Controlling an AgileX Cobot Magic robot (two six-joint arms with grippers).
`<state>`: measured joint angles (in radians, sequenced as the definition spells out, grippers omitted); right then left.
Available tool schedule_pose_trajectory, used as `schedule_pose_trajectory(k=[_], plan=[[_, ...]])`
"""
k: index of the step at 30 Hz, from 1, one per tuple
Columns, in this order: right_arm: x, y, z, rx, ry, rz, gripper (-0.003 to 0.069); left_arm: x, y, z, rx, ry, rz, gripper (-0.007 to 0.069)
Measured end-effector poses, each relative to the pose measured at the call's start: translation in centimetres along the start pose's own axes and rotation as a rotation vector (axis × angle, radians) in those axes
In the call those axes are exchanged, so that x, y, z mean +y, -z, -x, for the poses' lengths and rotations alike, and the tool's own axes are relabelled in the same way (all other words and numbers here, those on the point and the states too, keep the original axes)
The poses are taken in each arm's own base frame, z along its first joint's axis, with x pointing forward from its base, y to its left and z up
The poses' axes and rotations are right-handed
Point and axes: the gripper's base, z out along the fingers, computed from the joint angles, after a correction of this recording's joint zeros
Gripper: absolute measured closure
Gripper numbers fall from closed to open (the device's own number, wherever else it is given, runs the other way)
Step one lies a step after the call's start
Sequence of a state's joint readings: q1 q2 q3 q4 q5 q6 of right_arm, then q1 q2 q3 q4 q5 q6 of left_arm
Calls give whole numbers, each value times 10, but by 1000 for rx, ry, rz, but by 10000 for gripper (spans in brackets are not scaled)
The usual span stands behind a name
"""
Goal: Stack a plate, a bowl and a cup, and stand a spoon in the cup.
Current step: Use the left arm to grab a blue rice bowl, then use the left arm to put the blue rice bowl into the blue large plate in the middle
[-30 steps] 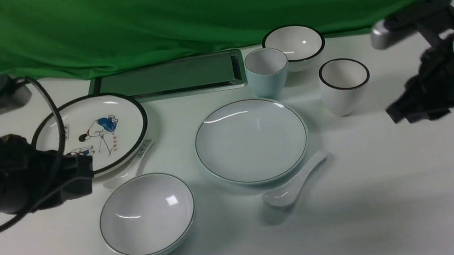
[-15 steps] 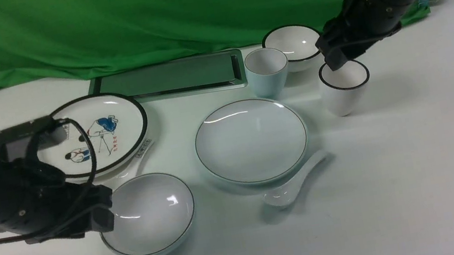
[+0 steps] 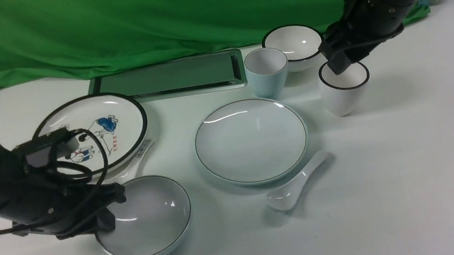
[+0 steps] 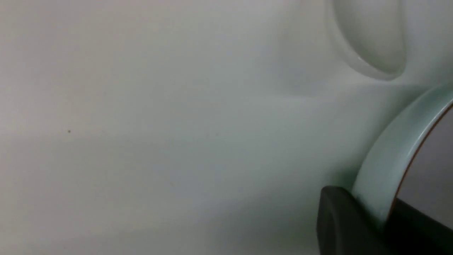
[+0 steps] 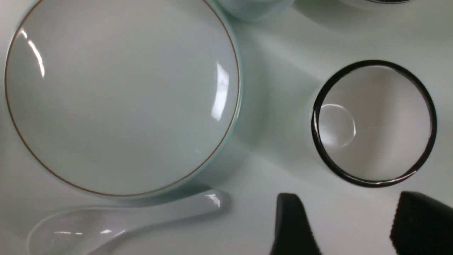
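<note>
The pale blue-white bowl (image 3: 149, 218) sits at the front left, and my left gripper (image 3: 107, 210) is shut on its left rim. In the left wrist view one dark finger (image 4: 339, 219) lies outside the bowl's wall (image 4: 393, 156) and the other inside it. The plain plate (image 3: 251, 140) lies in the middle (image 5: 120, 95). The white spoon (image 3: 295, 183) rests against the plate's front edge (image 5: 106, 226). Behind the plate stands the light-blue cup (image 3: 266, 71). My right gripper (image 3: 337, 62) hangs open over the black-rimmed cup (image 3: 345, 87), empty (image 5: 354, 226).
A cartoon plate (image 3: 92, 132) lies at the back left with a labelled spoon handle (image 3: 143, 149) poking out beside it. A black-rimmed bowl (image 3: 294, 43) and a flat green tray (image 3: 171, 79) stand along the green backdrop. The black-rimmed cup (image 5: 373, 124) sits at the right of the right wrist view.
My left gripper came down to the bowl's rim, opened, then shut on it; the bowl shifted slightly. My right arm moved from the far right to above the black-rimmed cup.
</note>
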<state>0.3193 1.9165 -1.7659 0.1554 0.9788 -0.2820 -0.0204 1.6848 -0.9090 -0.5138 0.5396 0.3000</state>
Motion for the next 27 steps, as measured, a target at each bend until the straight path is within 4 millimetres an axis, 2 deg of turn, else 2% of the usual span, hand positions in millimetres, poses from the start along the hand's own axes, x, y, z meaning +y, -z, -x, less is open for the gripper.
schedule_pose_trajectory(k=[4,8,9,10,11,12,13,16,17,18,20,27], plan=[[0,0,-2,17,9,5,251,-10,7,9,-8,-45,-52,641],[2,0,-5,52,29,17,254,-53,21,33,-66,-183,-126,641],[3,0,-5,53,31,18,254,-58,21,36,-73,-201,-130,641],[3,0,-4,52,32,18,260,-81,21,48,-104,-273,-138,641],[3,0,-4,51,33,18,260,-83,20,49,-106,-284,-138,641],[4,0,-3,43,34,16,265,-103,17,60,-126,-333,-135,641],[3,0,-2,32,34,12,267,-114,6,67,-116,-353,-126,641],[3,0,-1,22,34,10,267,-130,-10,77,-102,-386,-114,641],[3,0,-1,13,33,7,267,-139,-27,86,-89,-397,-101,641],[3,0,-1,12,33,7,267,-141,-29,87,-88,-400,-101,641],[2,0,2,-13,19,-1,267,-149,-50,97,-81,-407,-96,641],[3,0,13,-134,-68,13,253,-156,-74,113,-57,-404,-97,628]])
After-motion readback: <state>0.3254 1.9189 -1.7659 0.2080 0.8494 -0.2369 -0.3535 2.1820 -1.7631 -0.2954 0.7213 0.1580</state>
